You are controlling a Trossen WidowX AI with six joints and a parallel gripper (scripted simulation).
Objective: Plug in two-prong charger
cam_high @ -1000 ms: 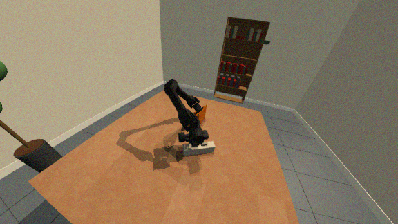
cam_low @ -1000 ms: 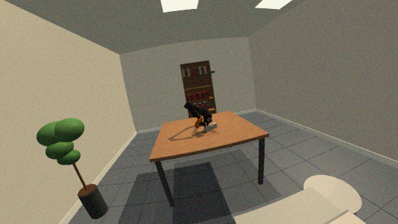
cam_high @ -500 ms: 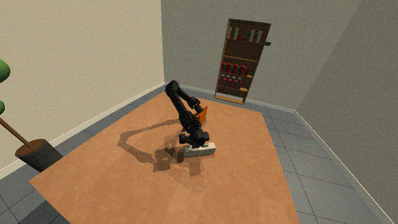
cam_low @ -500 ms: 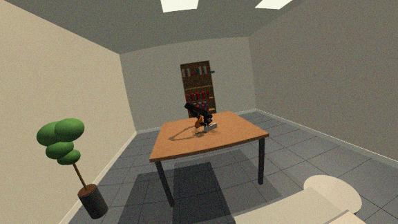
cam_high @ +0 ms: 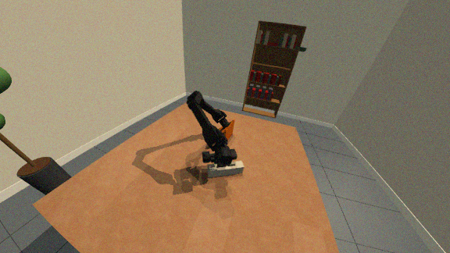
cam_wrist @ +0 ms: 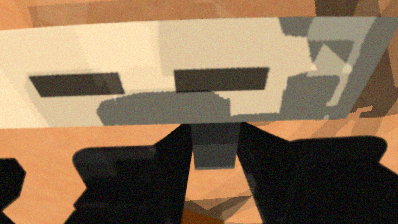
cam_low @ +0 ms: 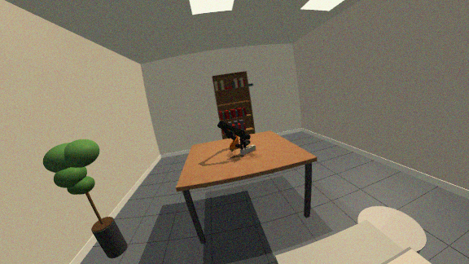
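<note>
The cream power strip [cam_high: 228, 171] [cam_low: 248, 150] [cam_wrist: 142, 50] lies on the table. In the wrist view it shows two dark outlets, the left one [cam_wrist: 77, 84] and the right one [cam_wrist: 221, 80]. My gripper [cam_wrist: 211, 122] is shut on the dark grey charger [cam_wrist: 215, 156], a small block between the fingertips. In the wrist view the charger is at the strip's lower edge, below the right outlet and slightly left of its middle. Its prongs do not show, and whether it touches the strip cannot be told. A shadow lies on the strip just under the right outlet.
An orange upright panel [cam_high: 230, 130] [cam_low: 234, 143] stands on the wooden table [cam_high: 266, 219] [cam_low: 212, 173] by the arm's base. The arm [cam_high: 208, 130] arches above the table. A bookshelf [cam_high: 272, 64] and a potted plant [cam_low: 109, 238] stand beyond the table.
</note>
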